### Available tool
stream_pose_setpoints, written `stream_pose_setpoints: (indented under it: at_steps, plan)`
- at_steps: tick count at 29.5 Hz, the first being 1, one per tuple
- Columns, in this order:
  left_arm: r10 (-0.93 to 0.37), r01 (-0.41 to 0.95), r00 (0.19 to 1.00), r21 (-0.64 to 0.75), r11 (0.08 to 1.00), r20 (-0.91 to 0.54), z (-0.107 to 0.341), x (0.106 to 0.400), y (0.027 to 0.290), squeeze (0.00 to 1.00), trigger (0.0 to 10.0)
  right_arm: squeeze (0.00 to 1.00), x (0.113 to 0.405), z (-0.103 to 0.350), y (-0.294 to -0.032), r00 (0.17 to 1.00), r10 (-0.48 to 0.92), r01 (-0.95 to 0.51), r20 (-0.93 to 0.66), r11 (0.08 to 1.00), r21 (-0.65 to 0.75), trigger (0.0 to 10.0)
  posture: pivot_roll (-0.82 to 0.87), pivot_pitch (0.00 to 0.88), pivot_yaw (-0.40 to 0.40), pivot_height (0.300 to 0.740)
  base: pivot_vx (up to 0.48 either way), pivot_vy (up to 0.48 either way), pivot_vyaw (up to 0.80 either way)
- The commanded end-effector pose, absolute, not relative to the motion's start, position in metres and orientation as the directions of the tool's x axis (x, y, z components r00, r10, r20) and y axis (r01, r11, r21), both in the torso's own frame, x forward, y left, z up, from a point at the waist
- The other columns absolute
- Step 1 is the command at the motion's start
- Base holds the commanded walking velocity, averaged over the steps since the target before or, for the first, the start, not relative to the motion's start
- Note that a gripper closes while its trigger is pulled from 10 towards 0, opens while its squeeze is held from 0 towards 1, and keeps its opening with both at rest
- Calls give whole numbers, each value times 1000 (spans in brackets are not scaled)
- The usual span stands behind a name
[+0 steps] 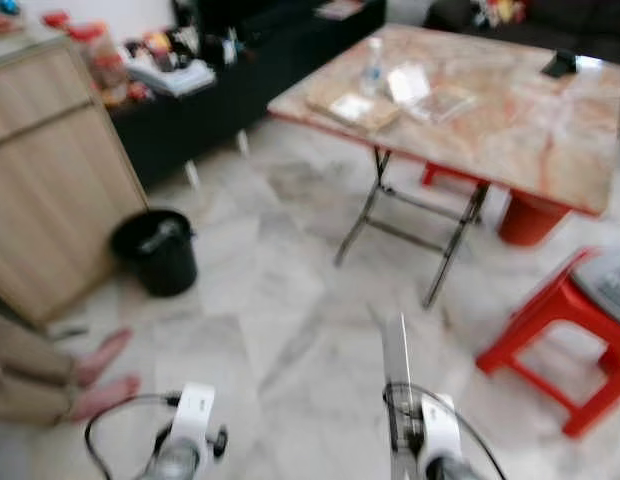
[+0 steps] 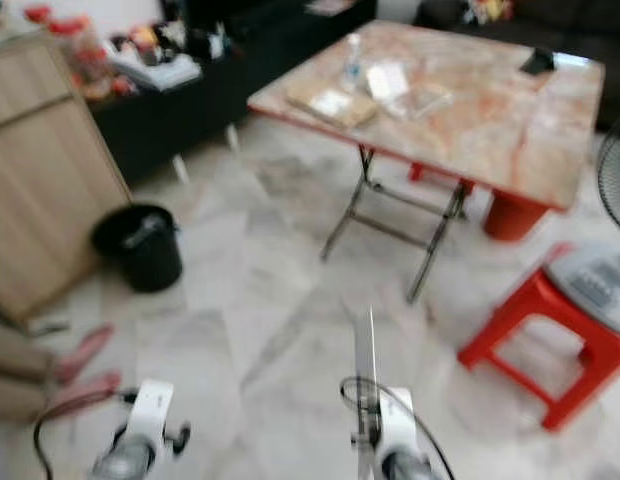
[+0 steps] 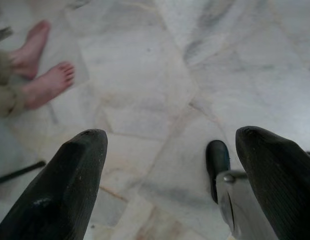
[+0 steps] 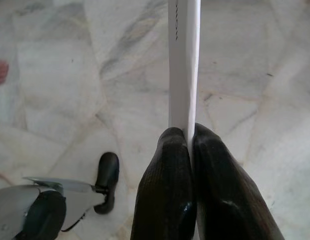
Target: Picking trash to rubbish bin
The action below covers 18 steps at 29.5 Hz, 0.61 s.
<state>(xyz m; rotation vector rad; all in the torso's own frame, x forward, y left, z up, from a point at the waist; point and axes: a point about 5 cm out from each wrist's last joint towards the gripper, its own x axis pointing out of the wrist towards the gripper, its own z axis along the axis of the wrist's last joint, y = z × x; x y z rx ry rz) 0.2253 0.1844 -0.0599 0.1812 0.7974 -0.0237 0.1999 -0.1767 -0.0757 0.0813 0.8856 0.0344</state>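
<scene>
My right gripper [image 4: 189,136] is shut on a thin flat white card [image 4: 183,65], which sticks up edge-on in front of me [image 1: 396,362] over the marble floor. A black rubbish bin [image 1: 157,250] stands on the floor at the left, beside a wooden cabinet [image 1: 50,170]. My left gripper [image 3: 170,145] is open over bare floor, nothing between its fingers. On the folding table [image 1: 510,120] lie a clear bottle [image 1: 372,68] and several flat packets [image 1: 355,108].
A person's bare feet [image 1: 100,375] rest on the floor at the near left. Red stools [image 1: 555,335] stand at the right, one under the table. A dark low shelf [image 1: 240,70] with clutter runs along the back.
</scene>
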Motion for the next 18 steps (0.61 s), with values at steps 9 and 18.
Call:
stream_pose_setpoints:
  at_steps: [9, 18]
  plan:
    - [58, 70, 686, 145, 987, -726, -64, 218, 185, 0, 10000, 0, 198, -77, -178, 632, 51, 9, -773, 997, 72, 10000, -4, 15, 2, 740, 0, 0, 796]
    - [58, 76, 693, 154, 985, -718, -64, 218, 186, 0, 10000, 0, 199, -76, -176, 648, 52, 33, -760, 995, 96, 10000, -6, 9, 5, 740, 75, 0, 431]
